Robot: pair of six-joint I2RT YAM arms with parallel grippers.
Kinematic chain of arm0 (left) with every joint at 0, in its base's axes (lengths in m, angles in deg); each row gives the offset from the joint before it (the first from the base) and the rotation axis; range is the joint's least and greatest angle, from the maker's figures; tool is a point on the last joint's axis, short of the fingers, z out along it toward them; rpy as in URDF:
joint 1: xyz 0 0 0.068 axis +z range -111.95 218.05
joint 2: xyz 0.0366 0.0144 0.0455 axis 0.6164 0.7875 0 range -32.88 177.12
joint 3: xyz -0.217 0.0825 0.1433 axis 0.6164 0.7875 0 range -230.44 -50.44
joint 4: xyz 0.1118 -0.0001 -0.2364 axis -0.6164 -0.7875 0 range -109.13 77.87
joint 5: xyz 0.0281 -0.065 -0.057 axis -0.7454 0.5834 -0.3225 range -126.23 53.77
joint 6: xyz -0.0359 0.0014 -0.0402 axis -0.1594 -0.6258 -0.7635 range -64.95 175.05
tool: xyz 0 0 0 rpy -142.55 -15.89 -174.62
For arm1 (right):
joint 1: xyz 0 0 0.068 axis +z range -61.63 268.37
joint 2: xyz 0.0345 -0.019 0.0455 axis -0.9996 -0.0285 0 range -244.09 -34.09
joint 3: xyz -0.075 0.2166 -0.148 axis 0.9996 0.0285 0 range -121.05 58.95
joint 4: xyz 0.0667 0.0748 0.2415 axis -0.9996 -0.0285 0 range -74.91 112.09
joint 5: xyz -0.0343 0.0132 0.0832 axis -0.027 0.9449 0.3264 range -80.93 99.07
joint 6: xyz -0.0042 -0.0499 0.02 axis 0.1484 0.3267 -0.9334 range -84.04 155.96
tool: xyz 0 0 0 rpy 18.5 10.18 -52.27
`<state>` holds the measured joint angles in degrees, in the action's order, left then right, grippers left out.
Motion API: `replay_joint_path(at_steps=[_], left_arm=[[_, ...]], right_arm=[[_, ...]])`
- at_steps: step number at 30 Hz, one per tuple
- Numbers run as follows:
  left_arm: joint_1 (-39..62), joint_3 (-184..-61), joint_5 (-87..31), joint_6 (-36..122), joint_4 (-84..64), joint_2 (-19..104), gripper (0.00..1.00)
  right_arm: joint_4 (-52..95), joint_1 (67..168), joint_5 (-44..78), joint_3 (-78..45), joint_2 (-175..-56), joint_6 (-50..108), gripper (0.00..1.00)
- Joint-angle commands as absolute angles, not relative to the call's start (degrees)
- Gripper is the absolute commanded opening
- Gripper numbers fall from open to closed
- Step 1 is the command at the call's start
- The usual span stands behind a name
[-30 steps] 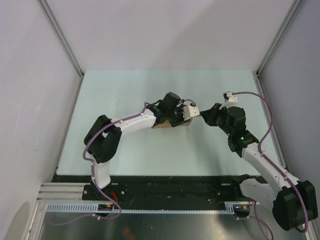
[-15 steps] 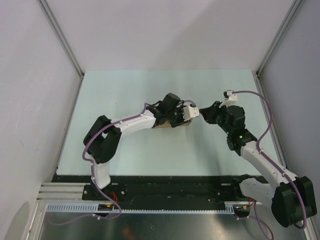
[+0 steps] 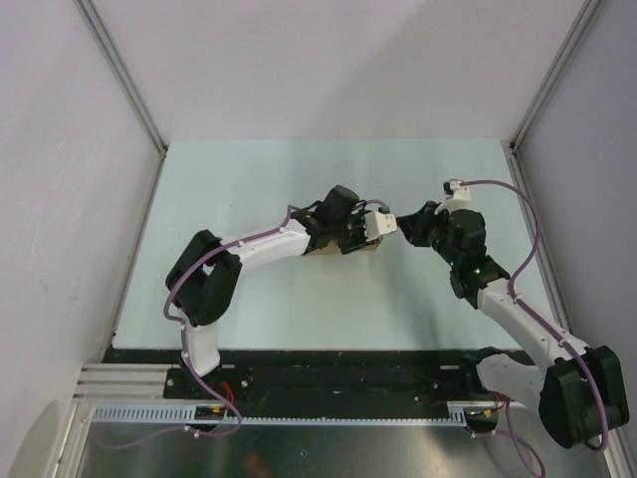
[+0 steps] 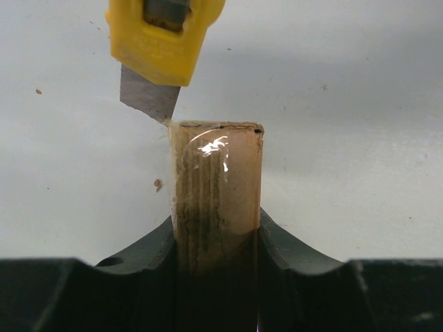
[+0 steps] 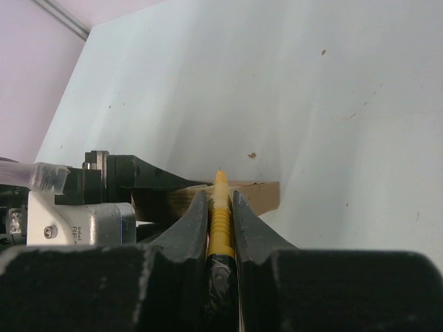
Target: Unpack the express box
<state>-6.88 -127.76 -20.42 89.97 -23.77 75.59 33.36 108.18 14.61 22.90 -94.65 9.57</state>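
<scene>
- Box [image 4: 216, 194] of plain brown cardboard sits up on its thin side, near the middle of the pale green table [image 3: 249, 179].
- Left gripper [image 3: 350, 237] squeezes the box from both sides, with its jaws partly closed around it.
- Right gripper [image 5: 220, 202] reaches in from the right, and its jaws are shut tight on a yellow knife [image 4: 164, 31].
- Silver blade [image 4: 147, 95] sticks out of the knife, and its tip touches a corner at the right end of the box.
</scene>
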Motion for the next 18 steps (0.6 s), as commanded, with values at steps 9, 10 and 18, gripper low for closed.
replay_joint_path(at_steps=[9, 10, 18], left_arm=[[-6.51, -129.72, -16.02, 85.73, -32.61, 79.01, 0.28], [-6.33, -129.98, -15.76, 85.38, -32.78, 79.18, 0.28], [-5.81, -133.32, -12.33, 83.97, -36.74, 81.56, 0.27]], right_arm=[[33.08, 109.19, 15.05, 22.03, -92.89, 9.33, 0.0], [32.9, 109.28, 15.05, 22.03, -92.8, 9.33, 0.0], [31.59, 111.91, 12.95, 22.12, -93.59, 10.03, 0.0]])
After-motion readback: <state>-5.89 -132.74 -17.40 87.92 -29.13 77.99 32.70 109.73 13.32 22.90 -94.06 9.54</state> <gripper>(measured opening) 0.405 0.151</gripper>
